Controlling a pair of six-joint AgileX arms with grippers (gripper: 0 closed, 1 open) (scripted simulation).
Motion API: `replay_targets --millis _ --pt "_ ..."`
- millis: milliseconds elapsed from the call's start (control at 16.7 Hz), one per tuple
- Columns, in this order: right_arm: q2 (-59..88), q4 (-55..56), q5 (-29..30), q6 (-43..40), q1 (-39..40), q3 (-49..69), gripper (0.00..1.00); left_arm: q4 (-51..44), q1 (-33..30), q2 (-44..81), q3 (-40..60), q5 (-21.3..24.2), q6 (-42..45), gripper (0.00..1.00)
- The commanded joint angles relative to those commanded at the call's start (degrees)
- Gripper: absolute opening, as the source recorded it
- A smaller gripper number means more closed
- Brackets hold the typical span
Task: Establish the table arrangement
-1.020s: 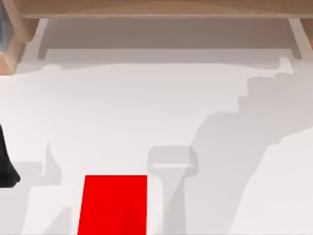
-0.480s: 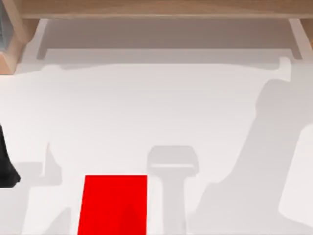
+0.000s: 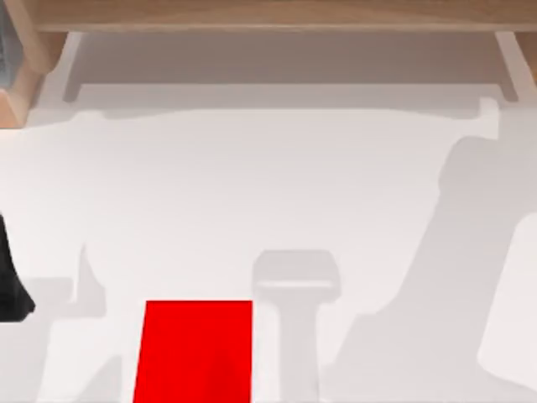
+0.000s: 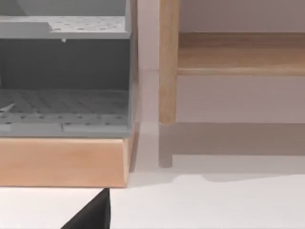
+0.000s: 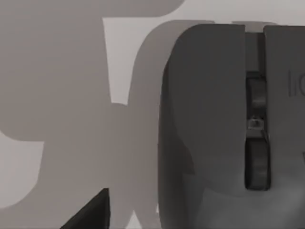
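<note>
Table (image 3: 252,193) spans the top view, white. Red mat (image 3: 195,351) at its near edge, left of centre; wooden frame (image 3: 268,15) along the far edge. Grey mouse (image 5: 224,133) under the right wrist camera. Jaw state: can't tell, either arm.

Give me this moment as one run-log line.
left arm: parked, table's left edge | right wrist view: grey mouse close below, on the table | red mat: near edge, bare | wooden frame: far side

A grey computer mouse (image 5: 214,129) lies on the table (image 5: 128,57).
</note>
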Motion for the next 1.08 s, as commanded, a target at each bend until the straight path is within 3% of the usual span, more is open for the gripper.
replay_targets --millis 1080 --pt "0.63 5.17 0.03 0.16 0.32 -4.0 1.0 0.0 0.0 0.0 0.0 0.0 0.0 1.0"
